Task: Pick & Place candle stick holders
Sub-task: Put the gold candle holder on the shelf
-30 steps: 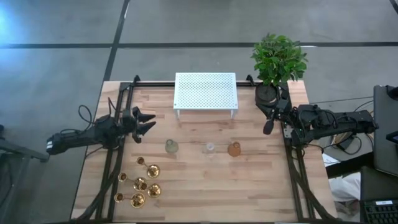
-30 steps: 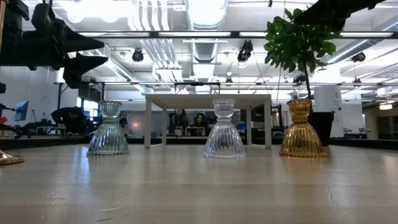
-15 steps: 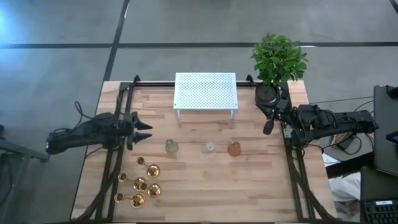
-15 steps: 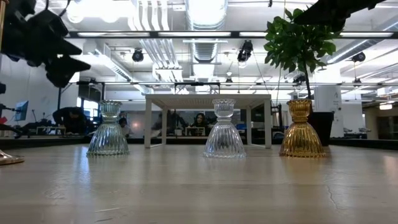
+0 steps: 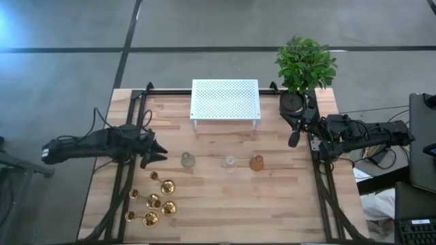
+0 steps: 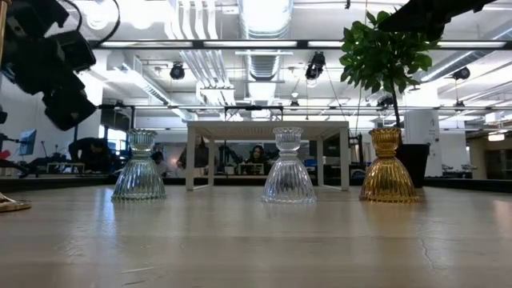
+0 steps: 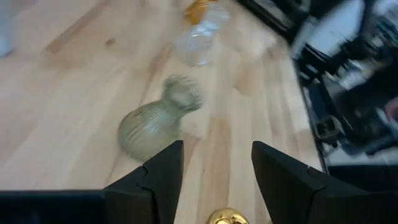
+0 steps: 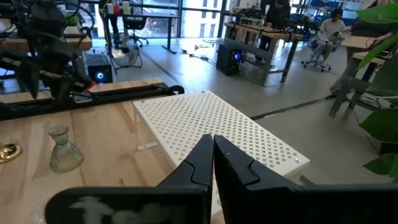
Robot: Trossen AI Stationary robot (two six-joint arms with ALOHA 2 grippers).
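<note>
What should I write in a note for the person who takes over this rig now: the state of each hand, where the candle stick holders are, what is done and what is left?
Left hand: open, empty, above the table's left part, just beyond the cluster of candle stick holders.
Right hand: shut, empty, waiting at the right edge beside the potted plant.
Holders: all grouped at the near-left corner, none gripped.
Also on the table: three glass holders in a row mid-table, white perforated rack behind them.
Done: nothing placed yet.
Left: pick and place every holder.
</note>
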